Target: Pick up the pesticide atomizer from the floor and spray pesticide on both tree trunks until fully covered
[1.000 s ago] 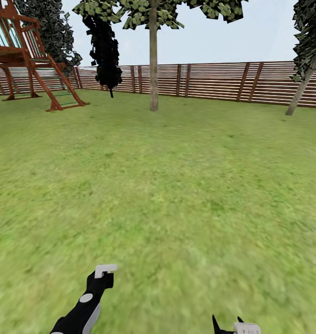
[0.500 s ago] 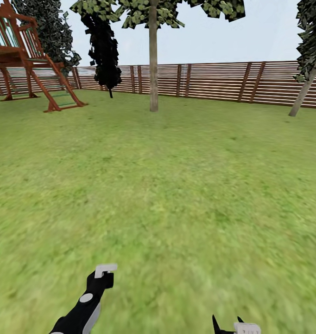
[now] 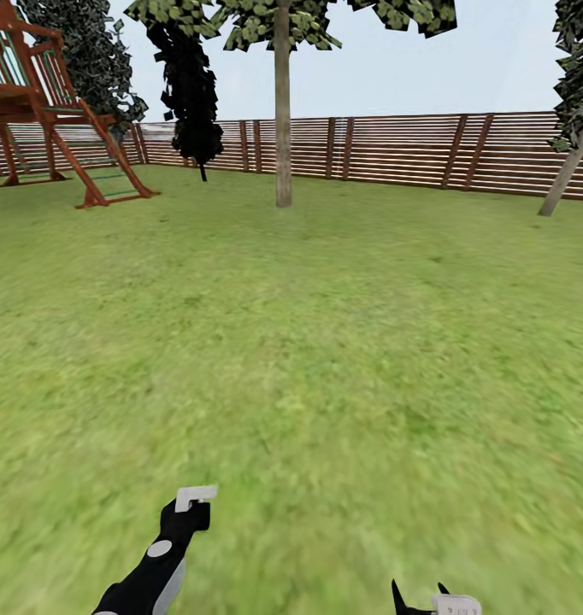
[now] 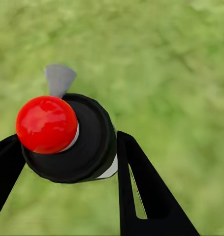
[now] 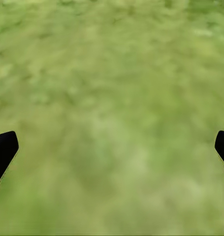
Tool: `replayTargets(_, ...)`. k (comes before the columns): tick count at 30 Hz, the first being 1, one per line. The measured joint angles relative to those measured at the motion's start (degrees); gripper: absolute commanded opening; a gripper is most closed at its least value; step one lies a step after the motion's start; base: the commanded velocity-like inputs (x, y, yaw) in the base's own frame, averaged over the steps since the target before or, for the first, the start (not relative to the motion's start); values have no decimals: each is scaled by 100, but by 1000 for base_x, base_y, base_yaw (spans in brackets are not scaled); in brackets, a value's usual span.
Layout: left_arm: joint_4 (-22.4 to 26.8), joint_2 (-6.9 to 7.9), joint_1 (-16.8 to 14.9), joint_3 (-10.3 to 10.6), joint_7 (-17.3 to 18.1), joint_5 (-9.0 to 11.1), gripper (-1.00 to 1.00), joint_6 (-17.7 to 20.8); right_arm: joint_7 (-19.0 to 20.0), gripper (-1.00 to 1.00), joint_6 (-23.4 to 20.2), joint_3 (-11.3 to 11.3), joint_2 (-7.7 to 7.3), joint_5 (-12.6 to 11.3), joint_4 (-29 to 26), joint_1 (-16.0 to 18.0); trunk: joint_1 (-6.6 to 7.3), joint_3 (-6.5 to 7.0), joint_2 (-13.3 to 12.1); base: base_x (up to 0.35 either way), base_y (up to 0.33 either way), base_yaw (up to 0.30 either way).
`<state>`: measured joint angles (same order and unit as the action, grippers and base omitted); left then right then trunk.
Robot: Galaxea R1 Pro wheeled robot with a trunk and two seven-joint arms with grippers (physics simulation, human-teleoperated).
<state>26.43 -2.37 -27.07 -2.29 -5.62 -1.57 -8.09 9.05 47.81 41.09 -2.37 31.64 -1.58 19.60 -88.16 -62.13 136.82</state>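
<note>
Clamping a small sprayer between two black fingers (image 4: 141,187): left gripper (image 4: 67,162), seen from its wrist camera, jaws narrowed onto a round black body with a glossy red cap (image 4: 47,124) and a grey nozzle (image 4: 59,79) jutting from the far side. Best read as the pesticide atomizer (image 4: 89,147), though no green part visible from this angle. One finger pressed against the body's right flank, the other against its left edge, blurry lawn (image 4: 180,73) beyond.

Seen from the head camera, the same gripper (image 3: 191,506) low at left, at the tip of a black and grey forearm, with a pale grey piece topping it; atomizer too small there to make out. Held above the grass (image 3: 326,359), not touching it.

Right gripper (image 3: 420,596) just peeking in at the bottom edge, two black fingertips pointing up beside a white block. From its own wrist camera, fingertips (image 5: 3,150) at opposite edges of the picture, jaws spread wide, nothing between them but blurred green ground (image 5: 112,113).

Farther off across the garden: a straight pale tree trunk (image 3: 283,111) standing ahead under green jagged foliage, a second leaning pale trunk (image 3: 567,175) at far right, both before a brown slatted fence (image 3: 394,149). At upper left, a red-brown wooden play frame (image 3: 44,102) with a ladder, and near it a thin black-leaved tree (image 3: 189,85).
</note>
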Motion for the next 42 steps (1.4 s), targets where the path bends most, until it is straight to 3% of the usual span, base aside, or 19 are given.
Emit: replayTargets(42, 2, -2, 0, 0, 0, 0, -100, 0, 0, 100, 0, 0, 0, 0, 0, 1, 0, 0, 0, 340, 0, 0)
